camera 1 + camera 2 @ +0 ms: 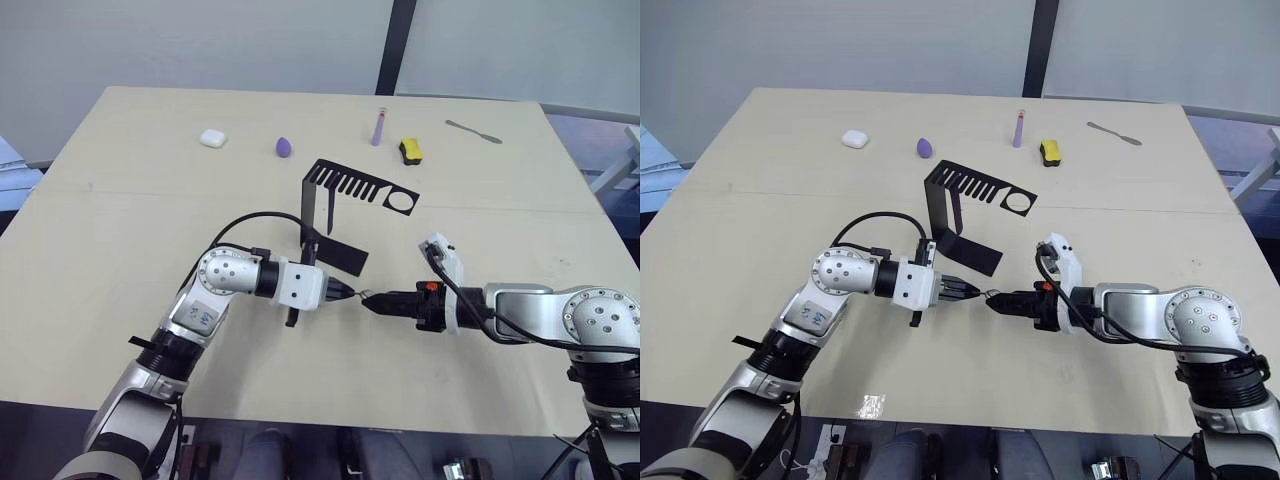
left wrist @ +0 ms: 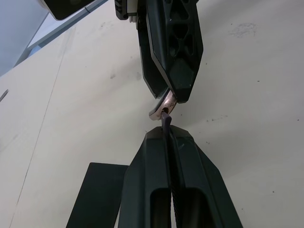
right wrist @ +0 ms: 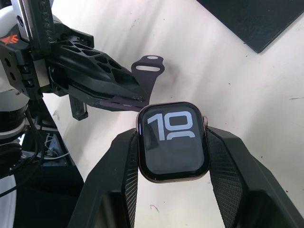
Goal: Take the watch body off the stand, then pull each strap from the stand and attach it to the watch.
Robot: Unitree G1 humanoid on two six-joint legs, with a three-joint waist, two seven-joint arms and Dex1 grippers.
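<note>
My right gripper [image 3: 172, 138] is shut on the watch body [image 3: 173, 140], a rounded-square case with a rosy metal rim and a lit dark screen. My left gripper [image 1: 347, 292] is shut on a dark purple strap [image 3: 144, 76], held edge-on between its fingers [image 2: 142, 190]. The strap's end meets the side of the watch body [image 2: 163, 105] well above the table, in front of the stand. The black stand [image 1: 318, 205] is upright behind the grippers, its comb arm [image 1: 358, 185] pointing right. A thin dark band [image 1: 329, 218] hangs below that arm, probably the other strap.
Along the far side of the table [image 1: 120, 250] lie a white pebble case [image 1: 211, 138], a purple egg-shaped piece [image 1: 285, 146], a pale purple tube [image 1: 379, 127], a yellow-and-black block [image 1: 410, 150] and a metal spatula [image 1: 473, 131].
</note>
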